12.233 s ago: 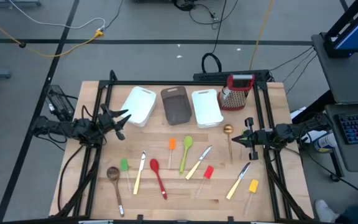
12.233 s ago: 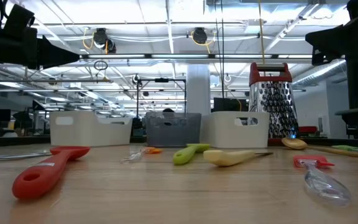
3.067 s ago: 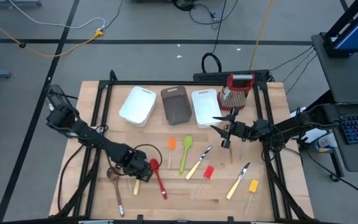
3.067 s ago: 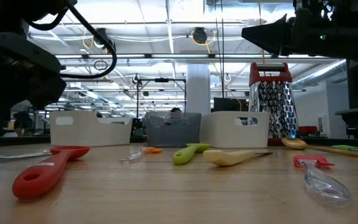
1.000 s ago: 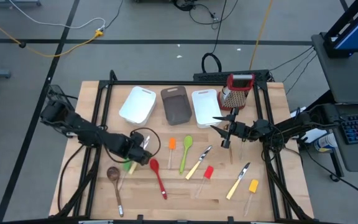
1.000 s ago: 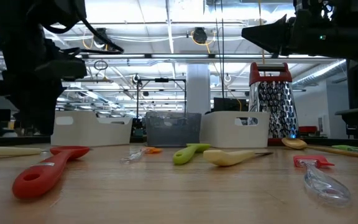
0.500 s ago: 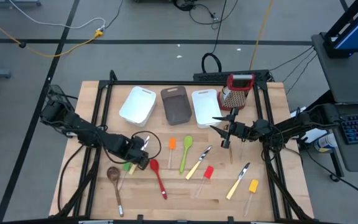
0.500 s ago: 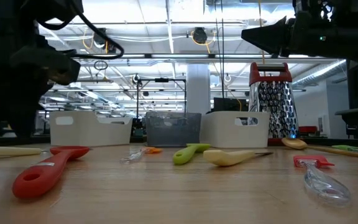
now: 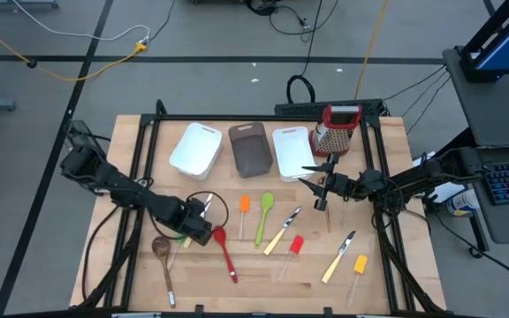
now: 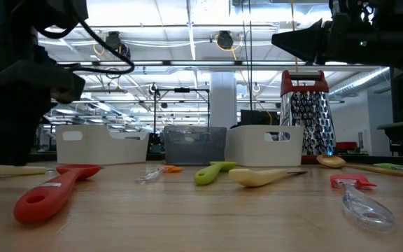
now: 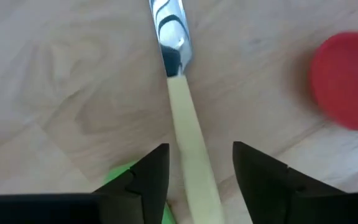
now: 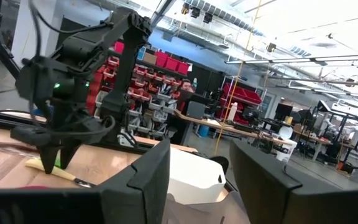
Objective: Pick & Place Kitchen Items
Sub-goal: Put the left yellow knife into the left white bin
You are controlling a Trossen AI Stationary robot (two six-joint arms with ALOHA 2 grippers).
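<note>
My left claw (image 9: 203,215) hung low over the table (image 9: 254,283), just beside the red spoon (image 9: 224,252) on the side away from the green spoon (image 9: 263,217). Its fingers (image 11: 148,183) stood apart, one on each side of a cream-handled knife (image 11: 185,134) that lay flat on the wood; I could not tell whether they touched the handle. The knife's blade pointed away from me, the red spoon's bowl lay just beside it, and a green spatula (image 11: 120,177) showed under one finger. My right claw (image 9: 318,190) waited above the table, past the green spoon from the red one, near the gold spoon (image 9: 325,199); its fingers stood apart and held nothing. Other knives and spatulas lay scattered on that same side of the red spoon.
</note>
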